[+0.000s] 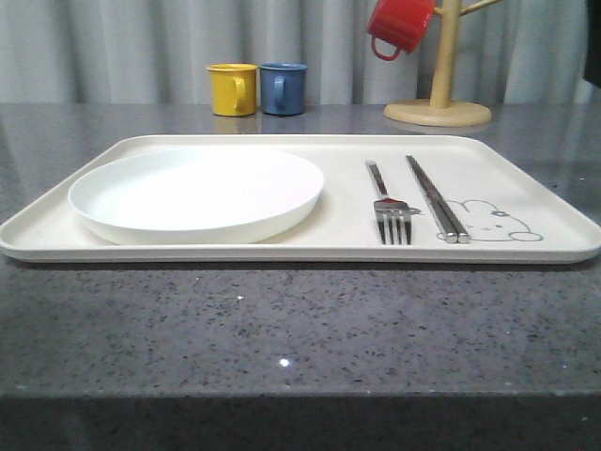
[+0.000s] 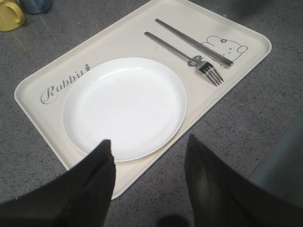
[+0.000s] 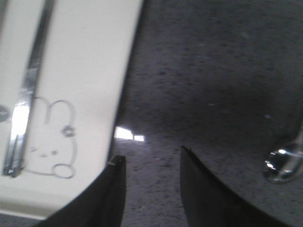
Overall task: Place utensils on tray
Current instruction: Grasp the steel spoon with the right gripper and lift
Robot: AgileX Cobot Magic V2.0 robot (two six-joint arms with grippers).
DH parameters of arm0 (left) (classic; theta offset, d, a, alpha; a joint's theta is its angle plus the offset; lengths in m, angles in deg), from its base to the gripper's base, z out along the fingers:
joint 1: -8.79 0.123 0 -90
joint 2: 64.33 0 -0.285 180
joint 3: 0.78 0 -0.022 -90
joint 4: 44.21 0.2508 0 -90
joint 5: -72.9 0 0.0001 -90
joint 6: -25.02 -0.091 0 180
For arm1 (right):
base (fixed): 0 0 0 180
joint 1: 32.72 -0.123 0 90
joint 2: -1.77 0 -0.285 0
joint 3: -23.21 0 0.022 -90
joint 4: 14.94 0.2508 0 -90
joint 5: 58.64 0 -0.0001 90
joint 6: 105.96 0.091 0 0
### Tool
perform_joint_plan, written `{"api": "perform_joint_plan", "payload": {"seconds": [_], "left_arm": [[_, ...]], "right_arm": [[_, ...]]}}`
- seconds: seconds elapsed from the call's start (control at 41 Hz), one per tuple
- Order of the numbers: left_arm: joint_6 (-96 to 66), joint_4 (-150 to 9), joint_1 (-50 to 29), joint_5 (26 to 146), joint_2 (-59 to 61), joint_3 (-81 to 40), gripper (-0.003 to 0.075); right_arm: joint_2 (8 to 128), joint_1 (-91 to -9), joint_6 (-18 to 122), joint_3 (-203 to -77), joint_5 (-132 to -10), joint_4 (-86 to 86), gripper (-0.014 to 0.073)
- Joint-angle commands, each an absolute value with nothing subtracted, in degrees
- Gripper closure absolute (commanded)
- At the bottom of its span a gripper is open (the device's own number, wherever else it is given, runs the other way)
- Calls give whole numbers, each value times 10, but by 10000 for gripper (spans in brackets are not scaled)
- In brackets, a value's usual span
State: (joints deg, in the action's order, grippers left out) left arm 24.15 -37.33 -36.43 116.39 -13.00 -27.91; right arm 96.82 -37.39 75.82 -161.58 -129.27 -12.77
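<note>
Left end effector (image 2: 149, 163) hangs with its dark fingers (image 2: 90, 182) spread apart, gripping nothing; right end effector (image 3: 151, 182) likewise parted and bare.

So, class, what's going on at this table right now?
A two-armed robot is laying cutlery on the tray. The fork and chopsticks already lie side by side on it, right of the white plate. The spoon still lies on the grey table off the tray, near the right gripper. Both the right and the left gripper are open and hold nothing.

Cream tray (image 1: 235, 252) with grey rabbit drawing, white plate (image 1: 195, 193), silver fork (image 1: 390, 209), speckled grey table (image 1: 282, 338).
</note>
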Motion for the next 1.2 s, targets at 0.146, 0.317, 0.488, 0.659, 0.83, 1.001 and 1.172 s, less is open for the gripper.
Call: {"api": "perform_joint_plan", "payload": {"seconds": [0.146, 0.317, 0.488, 0.659, 0.83, 1.001, 1.172], "left_arm": [[246, -370, -369, 1123, -134, -265, 385], [246, -370, -369, 1123, -134, -265, 385], [246, -370, -369, 1123, -134, -265, 385], [246, -370, -369, 1123, -134, -265, 385], [246, -370, -369, 1123, -134, -265, 385], [246, -370, -369, 1123, -134, -265, 385], [246, -370, -369, 1123, -134, -265, 385]], "right_arm": [[978, -243, 751, -1629, -1319, -141, 284], [1015, -213, 745, -1629, -1284, -141, 284], [1054, -211, 729, -1629, -1249, -158, 284], [1080, -211, 729, -1631, -1226, -180, 284], [1098, -211, 729, -1631, -1211, -180, 311], [1100, -211, 729, -1631, -1203, -180, 501], [1096, -211, 729, -1634, -1216, -177, 633]]}}
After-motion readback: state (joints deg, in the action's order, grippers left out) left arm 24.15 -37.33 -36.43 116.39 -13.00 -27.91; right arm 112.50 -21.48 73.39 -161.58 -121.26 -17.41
